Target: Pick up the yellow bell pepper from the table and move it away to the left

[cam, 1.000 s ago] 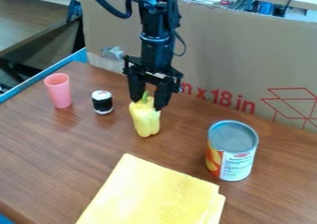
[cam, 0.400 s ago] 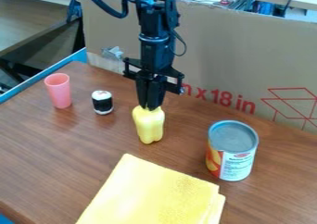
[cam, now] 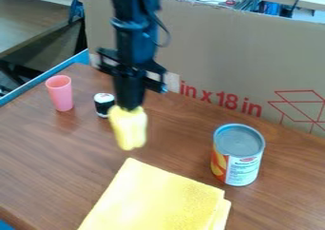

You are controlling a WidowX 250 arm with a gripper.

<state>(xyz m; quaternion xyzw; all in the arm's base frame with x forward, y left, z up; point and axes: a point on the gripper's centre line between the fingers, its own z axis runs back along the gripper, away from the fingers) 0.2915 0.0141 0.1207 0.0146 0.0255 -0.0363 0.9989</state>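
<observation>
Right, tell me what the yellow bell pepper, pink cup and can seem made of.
Yellow bell pepper: smooth, evenly yellow; could be plastic or real.
Pink cup: likely smooth plastic, from its evenly pink wall.
Can: metal, by its dull grey lid; label likely paper.

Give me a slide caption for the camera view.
Gripper holding a yellow pepper over a table, with a pink cup, tin can and yellow cloth nearby.
</observation>
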